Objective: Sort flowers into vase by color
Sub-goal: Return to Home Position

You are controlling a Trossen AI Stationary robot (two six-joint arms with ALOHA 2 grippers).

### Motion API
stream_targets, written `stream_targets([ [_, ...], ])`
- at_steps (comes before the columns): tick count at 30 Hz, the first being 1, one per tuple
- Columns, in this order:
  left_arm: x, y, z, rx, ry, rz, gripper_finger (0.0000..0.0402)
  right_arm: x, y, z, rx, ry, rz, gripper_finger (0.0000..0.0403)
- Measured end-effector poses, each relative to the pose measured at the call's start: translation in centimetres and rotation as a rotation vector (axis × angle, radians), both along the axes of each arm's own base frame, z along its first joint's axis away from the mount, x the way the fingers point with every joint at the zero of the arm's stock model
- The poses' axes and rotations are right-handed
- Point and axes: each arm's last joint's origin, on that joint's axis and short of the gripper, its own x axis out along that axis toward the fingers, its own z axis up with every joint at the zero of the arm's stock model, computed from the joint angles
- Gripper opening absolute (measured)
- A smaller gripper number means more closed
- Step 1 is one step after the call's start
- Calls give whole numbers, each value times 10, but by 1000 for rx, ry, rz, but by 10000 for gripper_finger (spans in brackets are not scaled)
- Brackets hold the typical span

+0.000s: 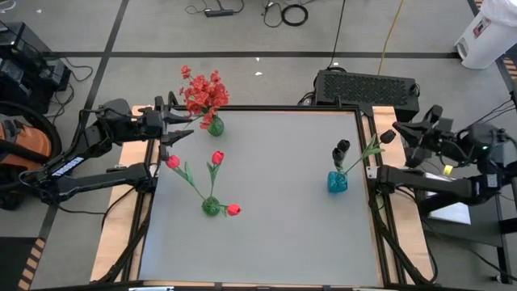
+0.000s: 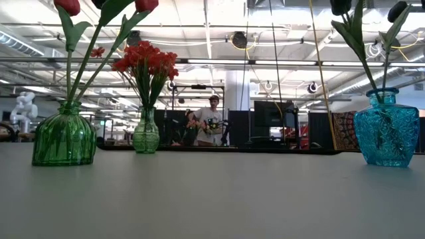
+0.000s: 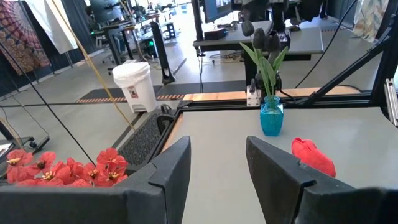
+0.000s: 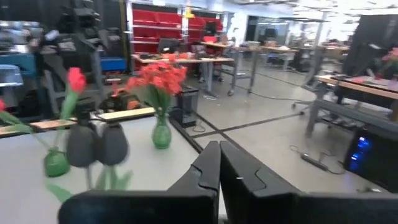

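While edge-side, left pincer (image 1: 186, 126), right pincer (image 1: 388, 135)

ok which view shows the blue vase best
The low view: the blue vase stands large, side on and unblocked. The left wrist view shows it whole but far off; the high view only from above; the right wrist view just its black blooms.

A grey table (image 1: 266, 202) lies between wooden side boards (image 1: 117, 218). A black box (image 1: 367, 87) sits just beyond the table's far edge, near its right corner. A white bin (image 1: 485, 36) stands on the floor well past that corner. Black cables (image 1: 287, 12) lie on the floor, well beyond the far edge. A person (image 2: 211, 123) stands in the room behind the table.
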Motion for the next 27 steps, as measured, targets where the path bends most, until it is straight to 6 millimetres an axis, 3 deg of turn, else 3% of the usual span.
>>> stream_targets([
  [7,0,0,0,0,0,0,164,-5,1,-31,-38,-200,-9,0],
  [16,0,0,0,1,0,4,164,15,-4,-37,-80,-188,-19,0],
  [27,0,0,0,1,0,5,164,13,-7,-32,-158,-244,-134,0],
])
